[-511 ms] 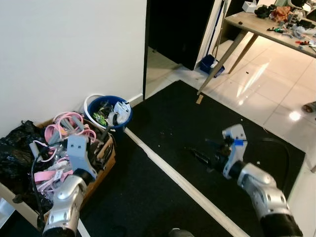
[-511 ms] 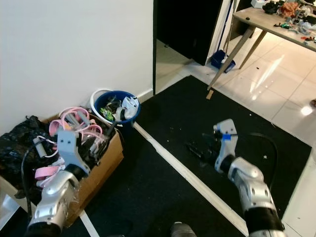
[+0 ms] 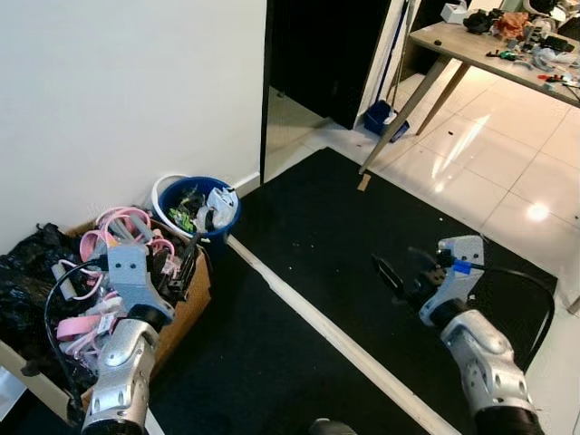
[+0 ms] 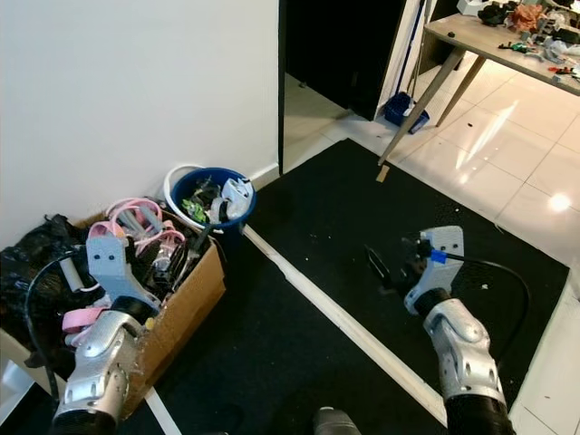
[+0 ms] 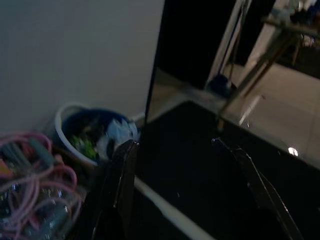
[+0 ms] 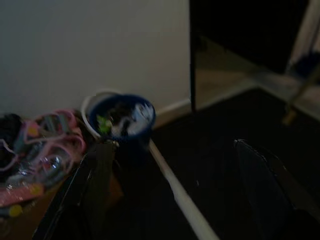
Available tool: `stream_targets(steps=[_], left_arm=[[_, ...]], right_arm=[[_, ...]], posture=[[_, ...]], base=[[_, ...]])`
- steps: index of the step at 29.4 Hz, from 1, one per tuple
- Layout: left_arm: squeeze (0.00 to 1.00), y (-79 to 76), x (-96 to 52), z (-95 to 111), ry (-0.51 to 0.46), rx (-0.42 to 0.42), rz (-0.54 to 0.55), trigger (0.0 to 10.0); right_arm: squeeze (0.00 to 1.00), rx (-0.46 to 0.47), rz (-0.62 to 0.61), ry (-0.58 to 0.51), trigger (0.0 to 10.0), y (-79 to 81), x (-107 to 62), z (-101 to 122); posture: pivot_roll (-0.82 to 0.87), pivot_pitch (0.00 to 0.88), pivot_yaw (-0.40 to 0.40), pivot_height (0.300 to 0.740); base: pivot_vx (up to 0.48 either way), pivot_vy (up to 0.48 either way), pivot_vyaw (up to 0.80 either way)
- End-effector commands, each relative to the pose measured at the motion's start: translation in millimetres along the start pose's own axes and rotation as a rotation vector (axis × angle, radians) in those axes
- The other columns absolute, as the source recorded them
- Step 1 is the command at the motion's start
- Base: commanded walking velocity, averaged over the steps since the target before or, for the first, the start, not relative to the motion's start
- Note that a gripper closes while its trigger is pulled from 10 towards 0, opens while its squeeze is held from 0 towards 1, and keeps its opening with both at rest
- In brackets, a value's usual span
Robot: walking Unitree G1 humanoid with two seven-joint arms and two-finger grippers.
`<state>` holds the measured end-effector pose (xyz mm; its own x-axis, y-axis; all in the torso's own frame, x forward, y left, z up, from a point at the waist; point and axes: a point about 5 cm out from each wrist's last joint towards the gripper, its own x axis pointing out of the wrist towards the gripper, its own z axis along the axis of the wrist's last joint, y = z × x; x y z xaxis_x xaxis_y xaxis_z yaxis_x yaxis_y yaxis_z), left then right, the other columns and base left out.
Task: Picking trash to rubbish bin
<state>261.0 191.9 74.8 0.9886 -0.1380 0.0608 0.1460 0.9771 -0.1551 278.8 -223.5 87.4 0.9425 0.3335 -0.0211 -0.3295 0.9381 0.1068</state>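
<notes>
- Where the white wall meets the floor, the blue rubbish bin [image 3: 197, 210] sits full of trash, just beside a cardboard box [image 4: 186, 294] of pink things.
- Left end effector [image 3: 186, 267] hangs over the box, fingers wide apart and holding nothing.
- Right end effector [image 3: 399, 276] hovers over the black carpet [image 3: 317, 236], well apart from the bin, fingers wide and holding nothing.

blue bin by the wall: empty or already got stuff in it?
Not empty. The blue bin stands upright by the wall, with white, green and dark scraps showing near its rim.

One blue bin [image 3: 198, 210] — one cardboard box [image 4: 186, 294] — one table [image 3: 471, 45].
</notes>
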Motion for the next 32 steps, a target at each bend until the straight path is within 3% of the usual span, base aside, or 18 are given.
stream_targets(steps=[1,7,14,20,24,32], left_arm=[[0.0,-5.6,2.8,1.4,-0.012,-0.03,0.001,10.0],[0.0,-11.8,13.8,10.6,-0.05,-0.033,-0.039,10.0],[0.0,-16.2,15.4,15.2,-0.07,-0.041,-0.064,10.0],[0.0,-19.0,19.8,22.3,-0.093,-0.04,-0.113,10.0],[0.0,-29.7,24.7,30.1,-0.096,-0.017,-0.187,10.0],[0.0,-37.6,25.9,31.6,-0.086,-0.01,-0.229,10.0]], right_arm=[[0.0,-0.001,0.009,-0.032,10.0,-1.9,1.2,5.6],[0.0,0.003,0.046,-0.073,10.0,2.5,7.9,15.2],[0.0,0.017,0.111,-0.083,10.0,14.0,10.3,18.9],[0.0,0.03,0.158,-0.104,10.0,22.6,13.3,25.6],[0.0,0.054,0.188,-0.147,10.0,27.8,17.1,38.1],[0.0,0.059,0.224,-0.141,10.0,36.1,17.9,40.0]], posture=[[-0.04,0.0,-0.042,0.74],[-0.04,0.0,-0.039,0.74],[-0.04,0.0,-0.044,0.74],[-0.05,0.0,-0.051,0.74],[-0.05,0.0,-0.048,0.74],[-0.04,0.0,-0.055,0.74]], base=[[0.0,0.0,0.0],[0.0,0.0,0.0],[0.0,0.0,0.0],[0.0,0.0,-0.78],[0.0,0.0,-0.8],[0.0,0.0,-0.8]])
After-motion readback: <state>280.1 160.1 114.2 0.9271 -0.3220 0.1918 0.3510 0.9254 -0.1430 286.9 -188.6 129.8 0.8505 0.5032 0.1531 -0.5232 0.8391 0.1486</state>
